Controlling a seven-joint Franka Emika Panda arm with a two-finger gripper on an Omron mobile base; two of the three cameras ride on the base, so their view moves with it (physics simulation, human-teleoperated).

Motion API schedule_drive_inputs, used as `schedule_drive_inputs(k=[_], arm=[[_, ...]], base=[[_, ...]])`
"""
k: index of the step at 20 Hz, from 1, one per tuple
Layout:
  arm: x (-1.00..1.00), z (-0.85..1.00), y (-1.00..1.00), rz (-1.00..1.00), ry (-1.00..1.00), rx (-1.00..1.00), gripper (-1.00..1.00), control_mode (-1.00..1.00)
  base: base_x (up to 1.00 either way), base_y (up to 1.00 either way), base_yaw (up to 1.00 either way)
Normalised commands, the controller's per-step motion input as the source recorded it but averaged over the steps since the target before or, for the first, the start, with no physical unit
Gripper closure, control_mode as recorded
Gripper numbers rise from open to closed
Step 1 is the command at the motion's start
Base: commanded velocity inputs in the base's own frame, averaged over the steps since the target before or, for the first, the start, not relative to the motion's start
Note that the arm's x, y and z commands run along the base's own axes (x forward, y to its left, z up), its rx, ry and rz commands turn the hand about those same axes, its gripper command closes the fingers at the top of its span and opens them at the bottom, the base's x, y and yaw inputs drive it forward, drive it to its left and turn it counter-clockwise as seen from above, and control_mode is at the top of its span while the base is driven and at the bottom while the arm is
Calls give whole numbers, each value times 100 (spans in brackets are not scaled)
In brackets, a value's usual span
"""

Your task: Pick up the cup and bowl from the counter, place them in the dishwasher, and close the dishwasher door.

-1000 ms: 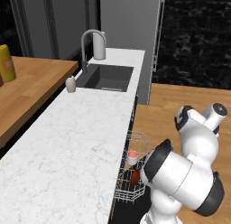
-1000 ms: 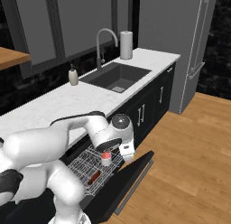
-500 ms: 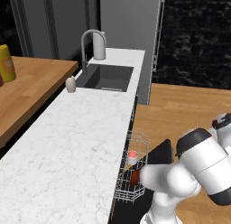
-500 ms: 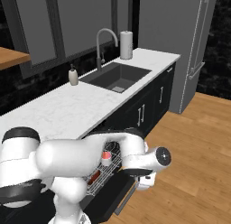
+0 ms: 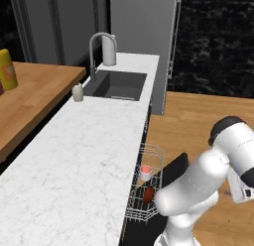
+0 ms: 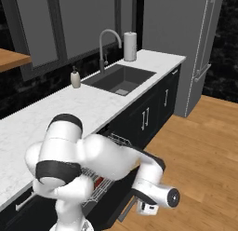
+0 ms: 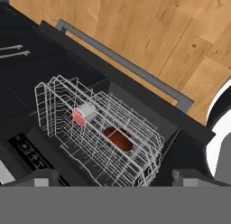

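The dishwasher door [image 7: 149, 99] hangs open under the white marble counter [image 5: 74, 155]. The wire rack [image 7: 99, 128] is pulled out over it. In the rack the pale cup [image 7: 84, 114] stands upright, its red inside showing. The dark reddish bowl [image 7: 118, 138] rests beside it. Both also show in the left base view, cup [image 5: 145, 171] and bowl [image 5: 148, 194]. My gripper [image 7: 116, 177] is open and empty, above and out past the door's outer edge, looking back down at the rack. From the right base view the hand [image 6: 155, 197] hovers over the floor by the door handle [image 6: 128, 209].
A sink [image 5: 119, 85] with a tall faucet [image 5: 96, 46] sits at the counter's far end, a soap bottle [image 5: 78, 92] beside it and a paper towel roll [image 6: 129, 46] behind. A grey fridge [image 6: 186, 48] stands beyond. Wooden floor [image 6: 204, 146] lies open to the right.
The arm has swung away from the rack and out over the floor beyond the door, the hand dropping lower. Cup and bowl stay in the rack. The jaws remain wide.
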Motion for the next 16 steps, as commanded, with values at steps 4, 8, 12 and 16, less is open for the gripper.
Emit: schedule_drive_inputs(k=[4, 8, 12, 16], arm=[[6, -63, -15, 3, 0, 22, -100, -100], [37, -61, 0, 12, 0, 5, -100, -100], [16, -34, -56, 2, 0, 23, -100, -100], [10, -61, -14, 0, 0, 13, -100, -100]], base=[[0, 0, 0], [0, 0, 0], [0, 0, 0], [0, 0, 0]])
